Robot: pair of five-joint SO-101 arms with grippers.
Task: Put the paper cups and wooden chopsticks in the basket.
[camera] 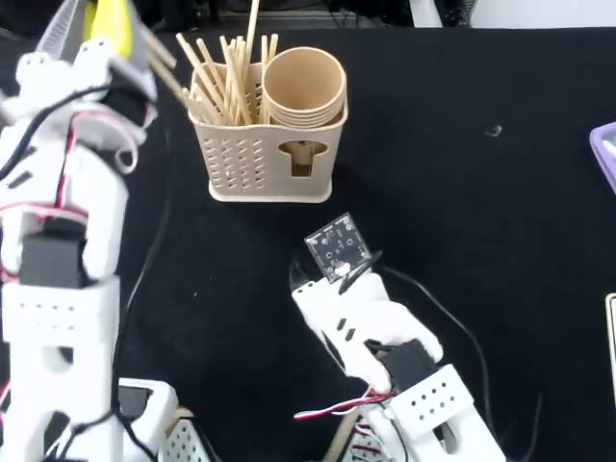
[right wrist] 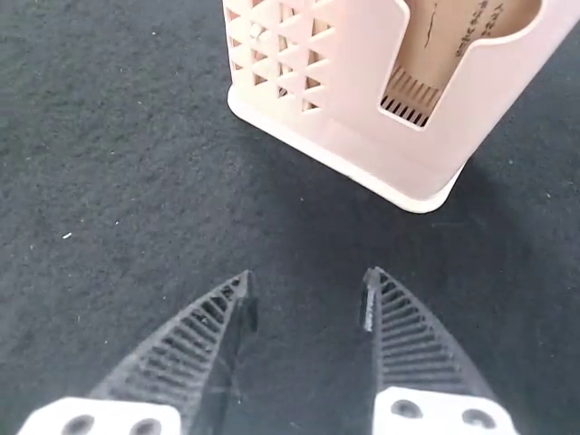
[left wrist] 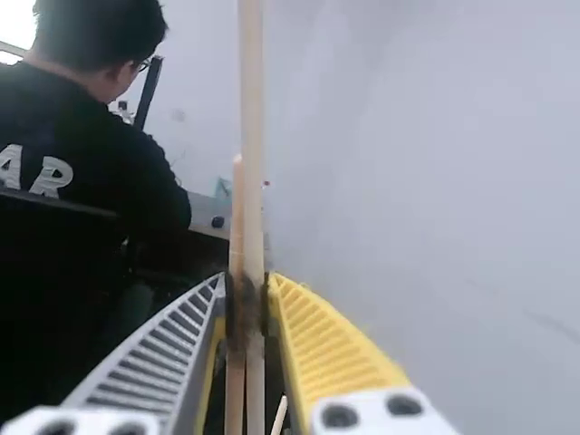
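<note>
Nearest, the right end effector [right wrist: 306, 294] hangs low over the black surface [right wrist: 109, 163], jaws parted wide and empty, just short of the basket [camera: 269, 164]; beyond it, the basket holds stacked paper cups [camera: 304, 87] in one compartment and a fan of wooden chopsticks [camera: 226, 82] in the other; farthest, raised off to one side of the basket, the left end effector [left wrist: 246, 290] is clamped tight on a held pair of sticks [left wrist: 251, 136] that runs along its fingers. The risk lies with that pair; pinched at one spot, the long sticks could swivel or slide apart; lowered at a slant, they could catch the fanned sticks or the rim, tip the light basket, or land among the cups.
</note>
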